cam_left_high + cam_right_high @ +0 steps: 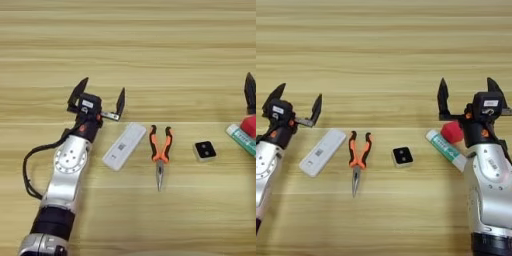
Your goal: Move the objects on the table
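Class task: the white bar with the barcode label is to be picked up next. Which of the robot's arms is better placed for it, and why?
Probably the left. The left gripper hangs open just up-left of the white bar, with nothing between them. The right gripper, also open, would have to reach across the small block and the pliers.

Right gripper (250, 95) cut by left eye view's right edge; barcode on white bar (124, 146) too small to read.
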Motion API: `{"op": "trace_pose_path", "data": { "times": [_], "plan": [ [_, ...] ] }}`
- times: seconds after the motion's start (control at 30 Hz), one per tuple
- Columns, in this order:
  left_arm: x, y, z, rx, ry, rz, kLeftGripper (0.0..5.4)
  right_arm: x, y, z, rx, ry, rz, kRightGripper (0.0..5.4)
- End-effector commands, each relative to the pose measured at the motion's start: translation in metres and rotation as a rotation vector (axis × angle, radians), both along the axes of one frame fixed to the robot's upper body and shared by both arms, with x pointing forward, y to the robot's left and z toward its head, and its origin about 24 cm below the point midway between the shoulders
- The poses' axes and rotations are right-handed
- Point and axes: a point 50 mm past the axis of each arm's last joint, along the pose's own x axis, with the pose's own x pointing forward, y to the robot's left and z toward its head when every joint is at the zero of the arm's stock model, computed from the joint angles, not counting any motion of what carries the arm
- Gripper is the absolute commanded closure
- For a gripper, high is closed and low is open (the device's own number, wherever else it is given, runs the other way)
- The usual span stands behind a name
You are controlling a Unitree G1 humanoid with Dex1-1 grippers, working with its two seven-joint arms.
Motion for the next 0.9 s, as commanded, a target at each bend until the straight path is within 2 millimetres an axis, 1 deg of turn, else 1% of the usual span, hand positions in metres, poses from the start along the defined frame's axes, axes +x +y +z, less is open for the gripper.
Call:
{"op": "trace_pose_path", "data": {
  "times": [0.03, 0.23, 0.43, 0.6, 0.7, 0.77, 0.9],
  "plan": [
    [0.015, 0.009, 0.009, -0.047, 0.0, 0.061, 0.01, -0.001, 0.0, 0.007, -0.023, -0.02, 0.007, 0.0],
    [0.024, 0.02, 0.019, -0.068, -0.033, 0.129, 0.01, -0.003, -0.006, 0.005, -0.031, -0.015, -0.001, 0.0],
    [0.023, 0.034, 0.03, -0.092, -0.058, 0.184, 0.01, -0.005, -0.011, 0.007, -0.043, -0.018, 0.001, 0.0],
    [0.012, 0.043, 0.03, -0.091, -0.048, 0.18, 0.01, -0.006, -0.013, 0.002, -0.04, -0.008, 0.008, 0.0],
    [0.005, 0.054, 0.03, -0.095, -0.038, 0.204, 0.01, -0.006, -0.013, 0.0, -0.046, -0.004, 0.024, 0.0],
    [0.001, 0.059, 0.03, -0.11, -0.029, 0.188, 0.01, -0.007, -0.013, -0.002, -0.078, -0.006, 0.034, 0.0],
    [-0.004, 0.059, 0.029, -0.112, -0.014, 0.177, 0.01, -0.008, -0.013, -0.006, -0.078, -0.005, 0.056, 0.0]
  ]
}}
